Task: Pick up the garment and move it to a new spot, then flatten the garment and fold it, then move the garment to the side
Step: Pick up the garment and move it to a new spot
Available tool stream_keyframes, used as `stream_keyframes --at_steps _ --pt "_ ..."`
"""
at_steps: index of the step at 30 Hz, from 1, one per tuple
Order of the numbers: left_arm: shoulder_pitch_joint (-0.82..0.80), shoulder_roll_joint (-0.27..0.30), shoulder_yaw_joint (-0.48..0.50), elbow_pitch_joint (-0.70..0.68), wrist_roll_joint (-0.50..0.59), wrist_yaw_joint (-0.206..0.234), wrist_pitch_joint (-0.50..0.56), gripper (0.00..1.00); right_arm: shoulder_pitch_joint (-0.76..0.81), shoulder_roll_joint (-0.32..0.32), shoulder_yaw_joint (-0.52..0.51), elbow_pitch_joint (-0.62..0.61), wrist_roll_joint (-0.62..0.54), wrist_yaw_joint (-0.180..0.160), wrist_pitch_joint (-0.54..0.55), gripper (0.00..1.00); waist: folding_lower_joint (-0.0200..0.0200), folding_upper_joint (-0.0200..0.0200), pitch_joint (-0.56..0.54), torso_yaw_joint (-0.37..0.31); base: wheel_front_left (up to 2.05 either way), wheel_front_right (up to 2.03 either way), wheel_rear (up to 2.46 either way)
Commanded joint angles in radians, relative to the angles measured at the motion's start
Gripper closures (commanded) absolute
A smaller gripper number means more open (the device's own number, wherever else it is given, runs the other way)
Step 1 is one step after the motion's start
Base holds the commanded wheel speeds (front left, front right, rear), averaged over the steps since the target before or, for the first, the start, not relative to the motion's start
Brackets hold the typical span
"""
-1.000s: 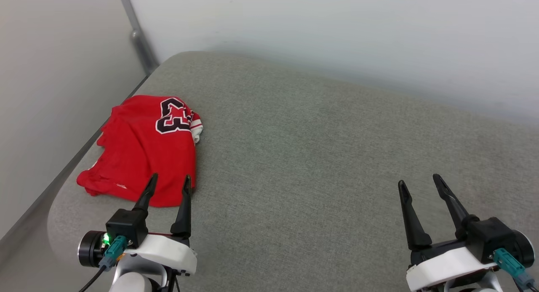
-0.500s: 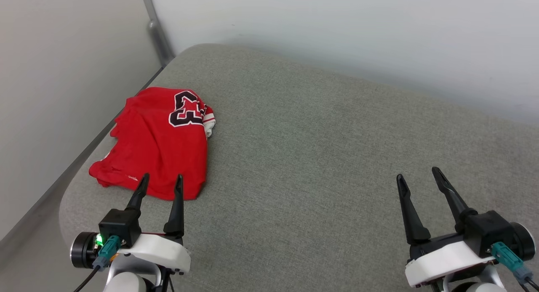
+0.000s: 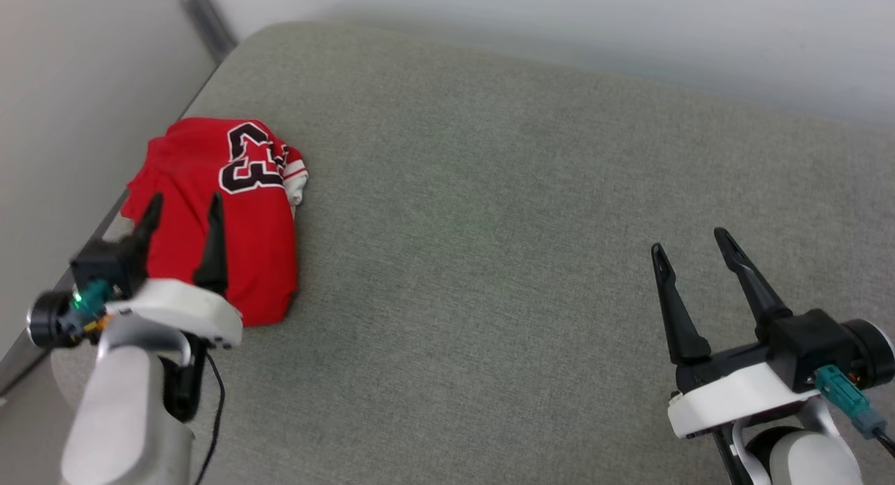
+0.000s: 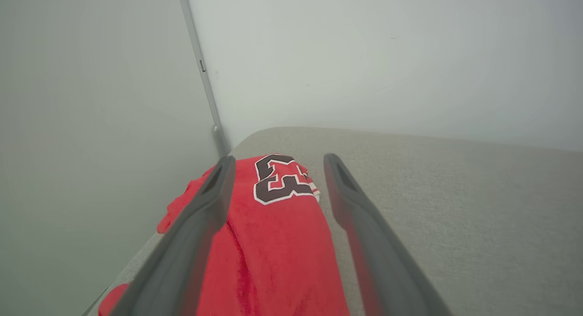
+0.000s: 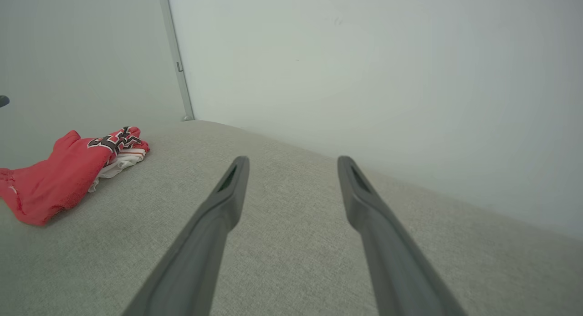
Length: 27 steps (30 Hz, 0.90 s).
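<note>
**A:** What is seen around the place?

**B:** Pale walls [image 3: 559, 10] are seen at the back and on the left. A grey pole [image 3: 203, 17] is stood in the corner between them. A tabletop [image 3: 489, 275] covered in soft grey cloth is set in front.

**A:** Where is the garment found?

**B:** The garment [image 3: 259, 261] is laid in a bunched heap near the far left corner of the tabletop, close to the left edge. It is red. A bit of white sleeve [image 3: 297, 184] with red stripes is tucked at its right side.

**A:** Can any writing be read?

**B:** The number "23" [image 3: 248, 165] is printed in black with a white outline, on the far end of the heap.

**A:** How are the fingers held?

**B:** The left gripper [image 3: 185, 196] is held over the near part of the garment. Its two dark fingers are spread apart, and nothing is gripped. In the left wrist view, red cloth is seen under and between them. Whether the cloth is touched cannot be told. A small green light [image 3: 77, 300] is lit on that wrist.

**A:** And the other one?

**B:** The right gripper [image 3: 688, 239] is held over bare tabletop on the right, well apart from the garment. Its fingers are spread apart too, and nothing is gripped.
</note>
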Motion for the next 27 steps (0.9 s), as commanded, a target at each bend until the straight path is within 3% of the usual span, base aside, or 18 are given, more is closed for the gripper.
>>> stream_keyframes --at_steps 1,6,13,17,23,27 --pt "-0.073 0.029 0.004 0.029 -0.018 -0.004 0.022 0.0 -0.025 -0.002 0.005 -0.009 -0.012 0.0 0.005 0.0 -0.0001 0.0 0.06 -0.037 0.0 0.0 0.0" --pt "-0.226 0.136 -0.014 0.126 -0.09 -0.006 0.139 0.0 -0.08 -0.002 0.035 -0.021 -0.021 0.0 0.011 0.0 -0.0001 0.0 0.14 -0.089 0.0 0.0 0.0" --pt "-0.339 0.325 -0.145 0.219 -0.322 -0.006 0.424 0.0 -0.149 -0.002 0.058 -0.002 -0.008 0.0 -0.013 0.0 -0.0001 0.0 0.23 -0.16 0.0 0.0 0.0" --pt "-0.34 0.403 -0.177 0.275 -0.456 -0.006 0.59 0.0 -0.167 -0.001 0.058 0.015 0.001 0.0 -0.03 0.0 -0.0001 0.0 0.253 -0.189 0.0 0.0 0.0" --pt "-0.308 0.437 -0.18 0.384 -0.592 -0.006 0.758 0.0 -0.184 -0.001 0.061 0.039 0.009 0.0 -0.048 0.0 -0.0001 0.0 0.267 -0.215 0.0 0.0 0.0" --pt "-0.278 0.399 -0.184 0.48 -0.637 -0.006 0.816 0.0 -0.188 -0.001 0.062 0.045 0.013 0.0 -0.055 0.0 -0.0001 0.0 0.267 -0.224 0.0 0.0 0.0"
